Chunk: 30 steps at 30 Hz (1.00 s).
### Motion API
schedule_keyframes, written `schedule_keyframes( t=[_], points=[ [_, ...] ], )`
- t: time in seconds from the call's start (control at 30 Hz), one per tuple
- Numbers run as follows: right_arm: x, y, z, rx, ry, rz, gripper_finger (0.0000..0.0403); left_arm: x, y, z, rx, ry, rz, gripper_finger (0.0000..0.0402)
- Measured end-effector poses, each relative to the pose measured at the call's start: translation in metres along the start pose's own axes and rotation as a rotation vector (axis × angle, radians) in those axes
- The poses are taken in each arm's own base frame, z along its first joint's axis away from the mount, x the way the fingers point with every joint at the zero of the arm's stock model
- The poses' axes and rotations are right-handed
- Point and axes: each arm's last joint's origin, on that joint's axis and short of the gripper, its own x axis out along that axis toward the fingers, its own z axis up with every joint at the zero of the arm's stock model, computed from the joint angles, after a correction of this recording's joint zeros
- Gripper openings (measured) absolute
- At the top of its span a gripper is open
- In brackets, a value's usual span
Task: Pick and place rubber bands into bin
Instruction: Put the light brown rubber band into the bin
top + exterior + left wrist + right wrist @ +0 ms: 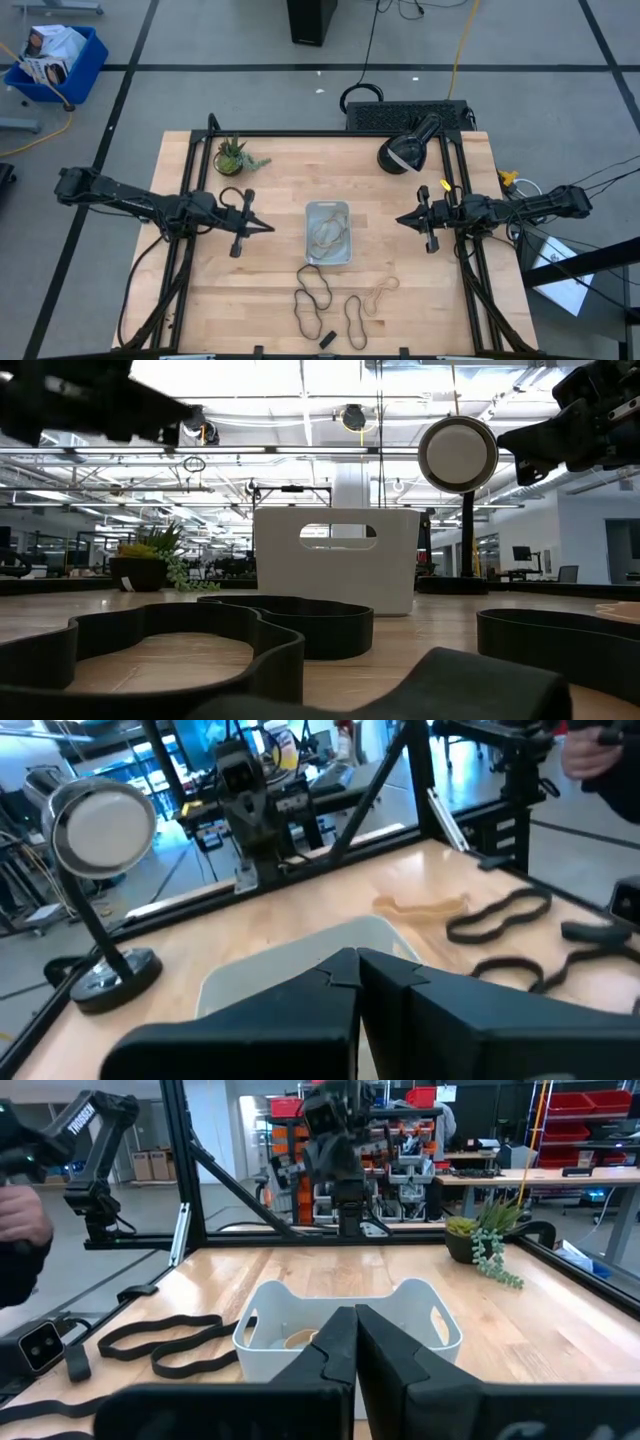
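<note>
Worktop (200, 300): bin (329, 233) centre, tan bands (328, 238) inside. Two black bands (313, 288), one tan (381, 293) left near front edge. Left fingers (262, 227), right fingers (405, 219) closed, empty, flanking bin.

Open tabletop (400, 255) around bin (328, 233)

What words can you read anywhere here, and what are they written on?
"TROSSEN": white letters on the dark arm beyond the table's edge, in the right wrist view.
Packets in the blue crate: print too small to read.
Signs in the room behind: too blurred to read.
</note>
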Motion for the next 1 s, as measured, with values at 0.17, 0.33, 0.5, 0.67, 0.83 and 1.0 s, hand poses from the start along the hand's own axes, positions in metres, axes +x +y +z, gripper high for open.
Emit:
schedule_keyframes(
  t=[0.17, 0.33, 0.5, 0.67, 0.83, 1.0],
  points=[
    [0.000, 0.000, 0.000, -0.007, 0.001, 0.000, 0.0000, -0.008, -0.004, -0.012, 0.008, -0.040, 0.014, 0.0002],
    [0.000, 0.000, 0.000, -0.013, 0.004, 0.000, 0.0000, -0.013, -0.006, -0.026, 0.016, 0.005, 0.027, 0.0003],
    [0.001, 0.000, -0.002, -0.029, 0.020, -0.004, 0.0000, -0.013, -0.005, -0.027, -0.011, 0.019, 0.037, 0.0003],
    [0.003, 0.000, -0.002, -0.065, 0.023, -0.004, 0.0000, -0.013, -0.003, -0.027, -0.011, 0.029, 0.111, 0.0009],
    [0.009, 0.004, 0.000, -0.069, -0.010, 0.022, 0.0010, -0.014, -0.002, -0.027, -0.017, 0.037, 0.140, 0.0030],
    [0.018, 0.013, -0.006, -0.121, 0.069, 0.028, 0.0033, -0.014, -0.002, -0.027, -0.014, 0.034, 0.141, 0.0034]
  ],
)
